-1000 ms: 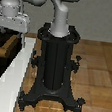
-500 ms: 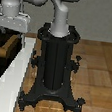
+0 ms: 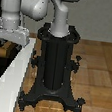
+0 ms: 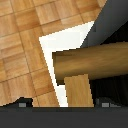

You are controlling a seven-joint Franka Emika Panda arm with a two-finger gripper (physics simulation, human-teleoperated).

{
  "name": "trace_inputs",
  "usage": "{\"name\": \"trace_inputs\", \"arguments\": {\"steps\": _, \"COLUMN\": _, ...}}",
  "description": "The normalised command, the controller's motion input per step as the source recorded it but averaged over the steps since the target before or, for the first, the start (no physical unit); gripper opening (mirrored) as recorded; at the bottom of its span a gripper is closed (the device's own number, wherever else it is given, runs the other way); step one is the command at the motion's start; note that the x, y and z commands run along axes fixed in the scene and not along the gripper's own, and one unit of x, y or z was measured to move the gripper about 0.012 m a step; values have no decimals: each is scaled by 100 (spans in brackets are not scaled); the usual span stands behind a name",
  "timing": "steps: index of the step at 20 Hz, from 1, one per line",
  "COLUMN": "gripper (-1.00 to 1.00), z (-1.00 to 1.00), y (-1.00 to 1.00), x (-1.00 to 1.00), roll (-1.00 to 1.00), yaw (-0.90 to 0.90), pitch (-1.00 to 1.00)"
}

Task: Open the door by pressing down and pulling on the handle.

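Close under the wrist camera lies the handle (image 4: 92, 61), its long bar running crosswise beneath the gripper (image 4: 64, 111), seemingly between the fingers; whether they clamp it I cannot tell; beyond, the door (image 4: 112, 25) and its white frame (image 4: 57, 42).

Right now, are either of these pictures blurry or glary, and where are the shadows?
Exterior view: soft and pixelated, no glare; the black pedestal is too dark for detail. Wrist view: the handle crosses the middle-right of the frame, slightly blurred, shaded on its underside; the door's white frame looks flat and bright.
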Motion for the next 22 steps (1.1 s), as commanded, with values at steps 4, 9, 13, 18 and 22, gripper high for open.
{"name": "trace_inputs", "arguments": {"steps": 4, "gripper": 100, "z": -50, "y": -50, "x": 0, "roll": 0, "yaw": 0, "pitch": 0}}
{"name": "trace_inputs", "arguments": {"steps": 9, "gripper": -100, "z": 0, "y": 0, "x": 0, "roll": 0, "yaw": 0, "pitch": 0}}
{"name": "trace_inputs", "arguments": {"steps": 13, "gripper": -100, "z": 0, "y": 0, "x": 0, "roll": 0, "yaw": 0, "pitch": 0}}
{"name": "trace_inputs", "arguments": {"steps": 18, "gripper": -100, "z": 0, "y": 0, "x": 0, "roll": 0, "yaw": 0, "pitch": 0}}
{"name": "trace_inputs", "arguments": {"steps": 22, "gripper": -100, "z": 0, "y": 0, "x": 0, "roll": 0, "yaw": 0, "pitch": 0}}
